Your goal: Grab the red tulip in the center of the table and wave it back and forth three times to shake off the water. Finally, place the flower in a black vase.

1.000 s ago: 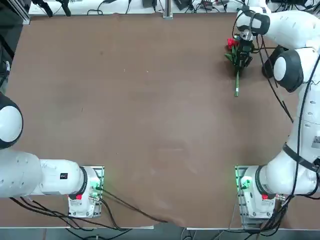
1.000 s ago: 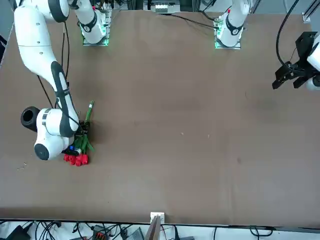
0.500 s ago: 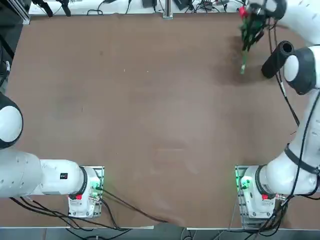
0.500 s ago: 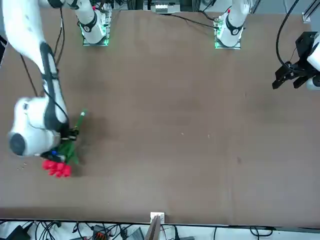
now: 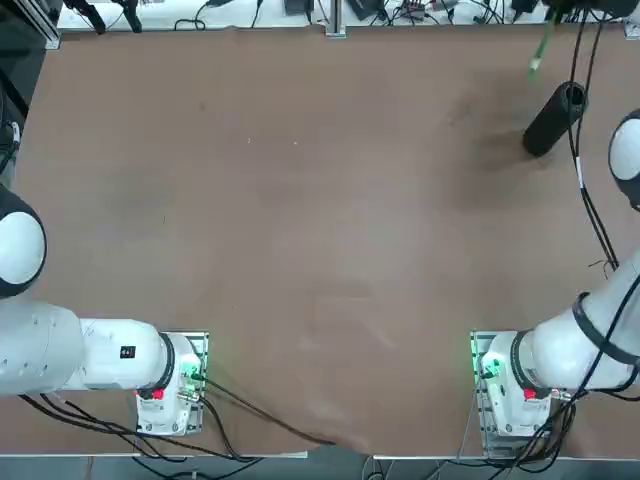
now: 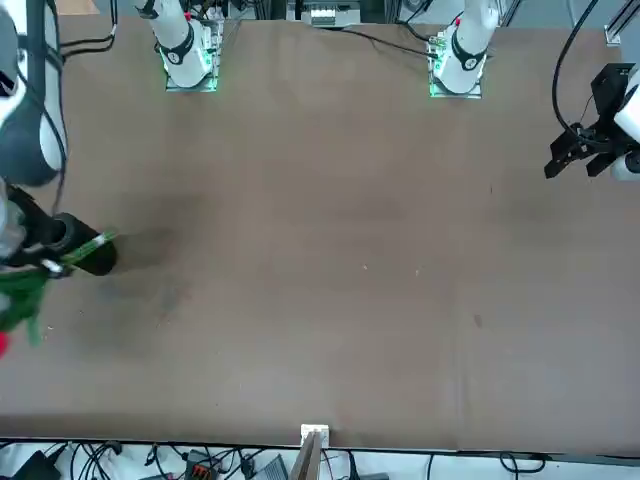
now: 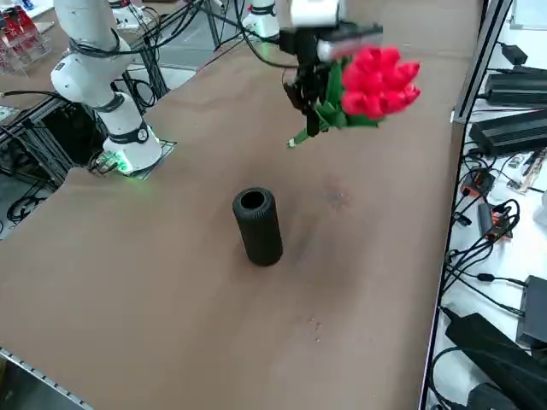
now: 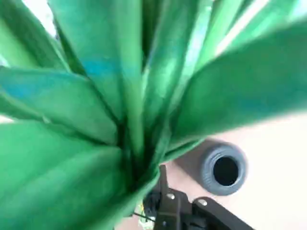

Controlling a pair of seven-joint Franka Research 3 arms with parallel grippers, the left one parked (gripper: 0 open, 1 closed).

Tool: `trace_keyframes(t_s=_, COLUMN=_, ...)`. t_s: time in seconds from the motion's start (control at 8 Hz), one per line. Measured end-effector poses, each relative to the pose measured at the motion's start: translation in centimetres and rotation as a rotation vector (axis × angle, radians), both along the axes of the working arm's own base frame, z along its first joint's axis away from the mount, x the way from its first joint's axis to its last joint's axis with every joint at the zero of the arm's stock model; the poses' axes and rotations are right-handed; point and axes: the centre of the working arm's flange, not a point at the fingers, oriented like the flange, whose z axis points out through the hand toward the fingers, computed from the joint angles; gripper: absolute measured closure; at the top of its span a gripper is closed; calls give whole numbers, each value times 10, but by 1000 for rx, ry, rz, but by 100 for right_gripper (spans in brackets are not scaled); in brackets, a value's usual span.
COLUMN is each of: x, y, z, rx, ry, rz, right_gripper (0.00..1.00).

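We count one black vase (image 7: 257, 226) standing upright on the bench (image 7: 128, 282), mouth open. Above the bench beyond the vase, the right gripper (image 7: 309, 101) is pinching the stalk of the one red tulip bunch (image 7: 379, 80), held in the air with its blooms well clear of the vase.

Wide flat brown matte table (image 5: 300, 230) w/ slim matte black cylindrical vase (image 7: 258, 225) standing upright nr robot's far right corner.

red tulip (image 7: 380, 79) (green leaves), black vase (image 7: 257, 225), brown table (image 7: 171, 248)
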Motion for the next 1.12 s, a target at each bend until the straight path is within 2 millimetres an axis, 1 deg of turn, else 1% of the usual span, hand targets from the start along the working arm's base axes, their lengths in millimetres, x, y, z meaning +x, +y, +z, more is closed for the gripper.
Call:
trace_keyframes(t_s=0.12, x=-3, y=-18, z=14, rx=-60, ry=-60, rz=-38, right_gripper=89)
trace_keyframes(t_s=0.25, x=-6, y=-47, z=28, rx=-110, ry=-121, rz=-64, right_gripper=89)
trace_keyframes(t_s=0.5, x=-15, y=-114, z=57, rx=-189, ry=-237, rz=-87, right_gripper=89)
trace_keyframes(t_s=0.62, x=-24, y=-137, z=73, rx=-215, ry=-268, rz=-80, right_gripper=89)
trace_keyframes(t_s=0.75, x=-33, y=-148, z=90, rx=-230, ry=-284, rz=-66, right_gripper=89)
trace_keyframes(t_s=0.88, x=-40, y=-151, z=104, rx=-235, ry=-294, rz=-48, right_gripper=89)
trace_keyframes(t_s=1.0, x=-42, y=-145, z=109, rx=-233, ry=-298, rz=-26, right_gripper=89)
trace_keyframes(t_s=1.12, x=-37, y=-126, z=107, rx=-224, ry=-295, rz=12, right_gripper=89)
